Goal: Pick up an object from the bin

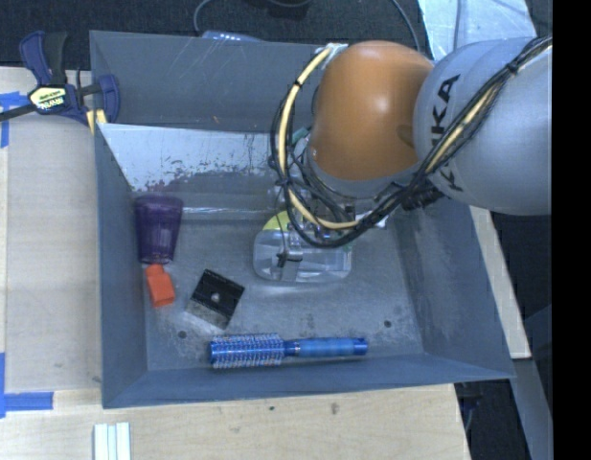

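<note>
My gripper point(293, 245) is low in the middle of the bin, mostly hidden under the arm's orange cover and cables. It sits right at a clear plastic piece point(319, 262) lying on the bin floor. A small yellow-green thing point(275, 223) peeks out beside the gripper, at the clear piece's upper left. Whether anything is gripped is hidden.
A purple cup point(157, 226) lies at the left, with an orange block point(161, 285) just below it. A black square piece point(216, 297) sits right of the block. A blue hairbrush point(285, 349) lies along the front wall. The arm fills the bin's upper right.
</note>
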You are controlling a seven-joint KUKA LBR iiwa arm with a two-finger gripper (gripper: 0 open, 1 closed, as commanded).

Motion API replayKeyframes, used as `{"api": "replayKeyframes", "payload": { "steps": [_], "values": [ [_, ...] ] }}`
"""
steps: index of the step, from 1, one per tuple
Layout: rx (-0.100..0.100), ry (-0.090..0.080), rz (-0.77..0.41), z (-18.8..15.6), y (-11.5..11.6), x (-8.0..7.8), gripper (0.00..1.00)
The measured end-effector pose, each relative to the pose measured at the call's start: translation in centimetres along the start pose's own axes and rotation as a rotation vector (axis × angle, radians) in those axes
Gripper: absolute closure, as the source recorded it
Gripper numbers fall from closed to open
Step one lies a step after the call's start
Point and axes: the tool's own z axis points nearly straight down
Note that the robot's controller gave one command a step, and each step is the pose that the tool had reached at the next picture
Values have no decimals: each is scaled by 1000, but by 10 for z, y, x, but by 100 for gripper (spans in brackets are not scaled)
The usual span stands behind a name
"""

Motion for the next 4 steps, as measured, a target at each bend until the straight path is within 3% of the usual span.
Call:
{"api": "replayKeyframes", "payload": {
  "steps": [1, 2, 3, 4],
  "values": [
    [1, -1, 45, 40, -46, -33, 0],
    [5, -4, -66, 68, -69, -34, 0],
    [1, 0, -28, 84, -73, -20, 0],
    [3, 10, 215, 134, -76, -50, 100]
  ]
}}
